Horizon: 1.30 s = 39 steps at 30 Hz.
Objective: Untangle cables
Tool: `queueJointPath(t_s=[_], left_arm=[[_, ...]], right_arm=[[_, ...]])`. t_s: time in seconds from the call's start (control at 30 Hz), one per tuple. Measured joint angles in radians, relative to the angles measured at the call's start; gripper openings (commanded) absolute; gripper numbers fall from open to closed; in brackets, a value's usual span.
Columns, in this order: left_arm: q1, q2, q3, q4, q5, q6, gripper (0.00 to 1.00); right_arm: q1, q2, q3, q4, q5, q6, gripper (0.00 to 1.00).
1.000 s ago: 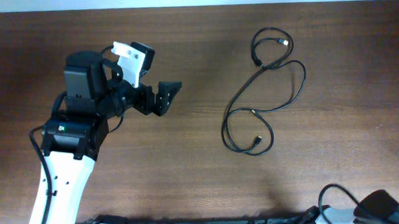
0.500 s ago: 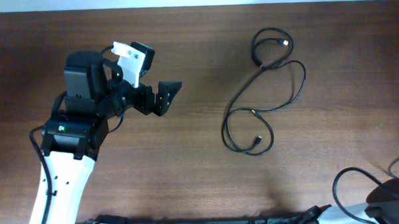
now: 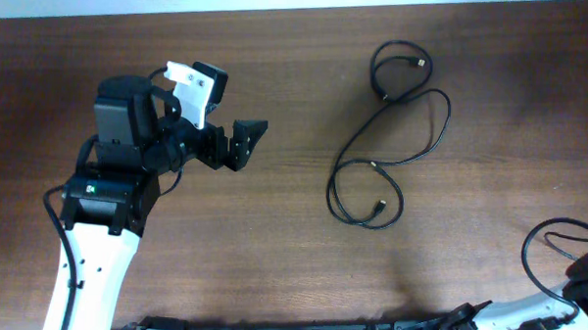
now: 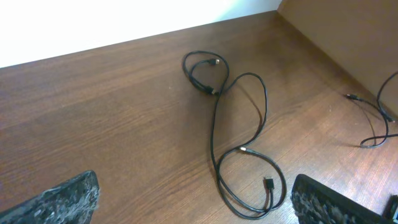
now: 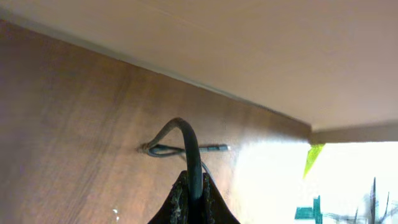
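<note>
Wood-grain table (image 3: 271, 262), dark brown with fine lengthwise streaks. Left arm (image 3: 95, 246), white shell with black joints, reaching up from the near edge and bending right. Left gripper (image 3: 249, 142) held level over the wood, rough black fingers (image 4: 68, 199) spread wide, nothing between them. Well to its right, long cable (image 4: 214, 130): thin, glossy black, lying loose on the table, with a small coil at the far end, one wide bend, a rounder loop nearer, and small plugs at the ends. Right arm (image 3: 584, 283) at the near right corner, mostly out of the overhead view. Right gripper (image 5: 194, 190) pinched together on second cable (image 5: 194, 163), a similar thin black cord arching up from the pads and dropping to the wood, its plug end lying flat.
</note>
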Motion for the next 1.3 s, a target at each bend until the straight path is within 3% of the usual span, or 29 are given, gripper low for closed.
queueJointPath(t_s=[0.33, 0.73, 0.93, 1.0, 1.13, 1.17, 1.3], left_arm=[[0.0, 0.0, 0.0, 0.0, 0.0, 0.0, 0.99], [0.0, 0.0, 0.0, 0.0, 0.0, 0.0, 0.99], [0.0, 0.0, 0.0, 0.0, 0.0, 0.0, 0.99], [0.0, 0.0, 0.0, 0.0, 0.0, 0.0, 0.99], [0.0, 0.0, 0.0, 0.0, 0.0, 0.0, 0.99], [0.0, 0.0, 0.0, 0.0, 0.0, 0.0, 0.99], [0.0, 0.0, 0.0, 0.0, 0.0, 0.0, 0.99]], right_arm=[[-0.161, 0.001, -0.001, -0.064, 0.001, 0.026, 0.04], [-0.151, 0.089, -0.005, -0.063, -0.037, 0.026, 0.05], [-0.151, 0.157, -0.01, -0.06, -0.178, 0.027, 0.1], [-0.151, 0.168, -0.011, -0.06, -0.248, 0.029, 0.16], [-0.146, 0.169, -0.011, -0.06, -0.349, 0.03, 0.46], [-0.142, 0.169, -0.011, -0.06, -0.365, 0.034, 0.57], [-0.111, 0.169, -0.011, -0.06, -0.402, 0.031, 0.8]])
